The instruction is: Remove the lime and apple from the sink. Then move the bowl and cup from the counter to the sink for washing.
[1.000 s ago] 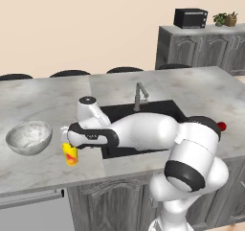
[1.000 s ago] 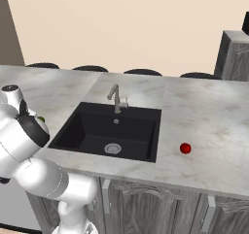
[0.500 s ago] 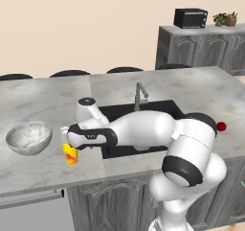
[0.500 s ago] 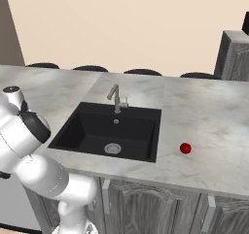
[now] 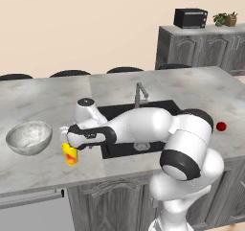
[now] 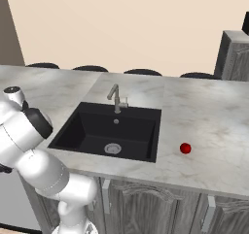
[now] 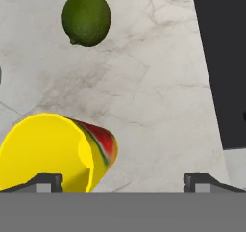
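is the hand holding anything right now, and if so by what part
Nothing is held. In the hand view the hand is open; the cup sits by one fingertip, off to the side, not between the fingertips. The lime lies beyond on the counter.

Marble counter carries bowl, cup, lime, apple.

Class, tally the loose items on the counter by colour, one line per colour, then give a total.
Green: 1, the lime
Red: 1, the apple
Yellow: 1, the cup
Grey-white: 1, the bowl
Total: 4
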Controlling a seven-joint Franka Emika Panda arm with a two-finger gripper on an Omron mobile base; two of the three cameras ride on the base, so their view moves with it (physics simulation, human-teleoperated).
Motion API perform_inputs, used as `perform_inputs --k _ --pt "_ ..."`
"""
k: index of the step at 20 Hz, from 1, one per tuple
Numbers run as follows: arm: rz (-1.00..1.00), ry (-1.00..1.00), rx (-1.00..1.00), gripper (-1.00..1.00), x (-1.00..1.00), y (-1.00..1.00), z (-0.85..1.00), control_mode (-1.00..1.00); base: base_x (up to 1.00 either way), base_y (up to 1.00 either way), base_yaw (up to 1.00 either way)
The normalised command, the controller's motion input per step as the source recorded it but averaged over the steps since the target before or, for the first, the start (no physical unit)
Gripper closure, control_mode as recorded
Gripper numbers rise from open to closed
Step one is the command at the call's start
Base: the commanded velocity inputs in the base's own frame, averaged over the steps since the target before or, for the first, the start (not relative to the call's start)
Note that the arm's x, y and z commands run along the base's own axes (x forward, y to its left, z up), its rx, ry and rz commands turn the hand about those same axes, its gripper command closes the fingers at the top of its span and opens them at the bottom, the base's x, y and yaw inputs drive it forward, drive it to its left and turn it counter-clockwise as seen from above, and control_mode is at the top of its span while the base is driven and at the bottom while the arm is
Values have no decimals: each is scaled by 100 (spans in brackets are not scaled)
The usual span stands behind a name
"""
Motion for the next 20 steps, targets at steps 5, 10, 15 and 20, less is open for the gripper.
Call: perform_inputs --k 5,10,15,20 --pt "-2 0 -1 -100 8 6 -6 -100 0 0 0" --pt "-3 2 -1 -100 10 9 -7 -100 0 0 0" --pt "-2 3 -1 -100 10 8 -6 -100 0 0 0" --pt "-1 3 -2 -100 12 8 -4 -100 0 0 0"
